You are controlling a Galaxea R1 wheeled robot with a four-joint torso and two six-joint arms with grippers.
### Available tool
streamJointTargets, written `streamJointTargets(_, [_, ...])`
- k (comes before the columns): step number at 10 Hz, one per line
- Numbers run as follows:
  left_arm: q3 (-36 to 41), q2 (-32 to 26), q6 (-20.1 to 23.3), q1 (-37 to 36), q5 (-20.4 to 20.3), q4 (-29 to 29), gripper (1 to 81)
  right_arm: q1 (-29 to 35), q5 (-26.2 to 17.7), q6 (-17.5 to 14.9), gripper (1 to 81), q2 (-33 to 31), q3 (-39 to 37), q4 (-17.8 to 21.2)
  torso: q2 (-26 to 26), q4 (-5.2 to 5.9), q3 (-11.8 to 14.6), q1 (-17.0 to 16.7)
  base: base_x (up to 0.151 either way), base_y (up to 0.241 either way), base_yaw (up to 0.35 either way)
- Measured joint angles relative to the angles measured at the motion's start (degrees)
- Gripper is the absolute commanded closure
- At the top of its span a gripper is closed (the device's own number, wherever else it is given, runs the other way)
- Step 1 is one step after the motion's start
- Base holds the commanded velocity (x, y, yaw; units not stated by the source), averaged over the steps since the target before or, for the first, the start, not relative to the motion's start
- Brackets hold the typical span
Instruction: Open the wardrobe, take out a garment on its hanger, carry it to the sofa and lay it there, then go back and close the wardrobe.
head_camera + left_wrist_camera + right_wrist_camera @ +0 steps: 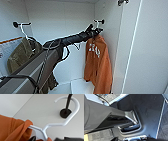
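The wardrobe [62,22] stands open, and the left gripper [94,31] reaches in to the top of the orange garment [98,66], which hangs against the right inner wall on a white hanger [60,124] hooked over a black-tipped hook [65,112]. Its fingers have not closed on the hanger. An olive jacket [21,55] hangs from another hook [15,24] on the left side.
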Motion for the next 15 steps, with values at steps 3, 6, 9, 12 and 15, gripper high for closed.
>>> streamJointTargets(3, [-0.32, -0.18, 0.0, 0.02, -1.55, 2.17, 1.0, 0.02, 0.02, 0.0, 1.0, 0.0, 0.0, 0.02, 0.0, 0.0, 0.0, 0.0, 0.0, 0.0, 0.0])
streamJointTargets(6, [-1.66, -0.05, -0.04, 0.11, -1.62, 5.25, 1.0, 0.02, 0.02, 0.02, 1.0, 0.17, -0.02, 0.02, 0.0, 0.0, 0.0, 0.0, 0.0, 0.0, 0.0])
streamJointTargets(9, [-1.74, -0.05, -1.11, 0.17, -0.17, 7.59, 81.1, 0.11, 0.0, 0.05, 1.0, 0.46, -0.02, 0.05, 0.0, 0.0, 0.0, 0.0, 0.0, 0.0, 0.0])
streamJointTargets(12, [-0.59, -0.9, -1.63, 0.49, -0.17, 8.05, 81.1, 0.17, 0.02, 0.07, 1.0, 0.59, -0.02, 0.05, 0.02, 0.0, 0.0, 0.05, 0.0, 0.0, 0.0])
streamJointTargets(15, [2.5, -1.58, -1.77, 0.16, 0.13, 8.02, 81.1, 0.15, 0.02, 0.07, 1.0, 0.61, -0.04, 0.05, 0.02, 0.0, 0.0, 0.05, 0.0, 0.0, 0.0])
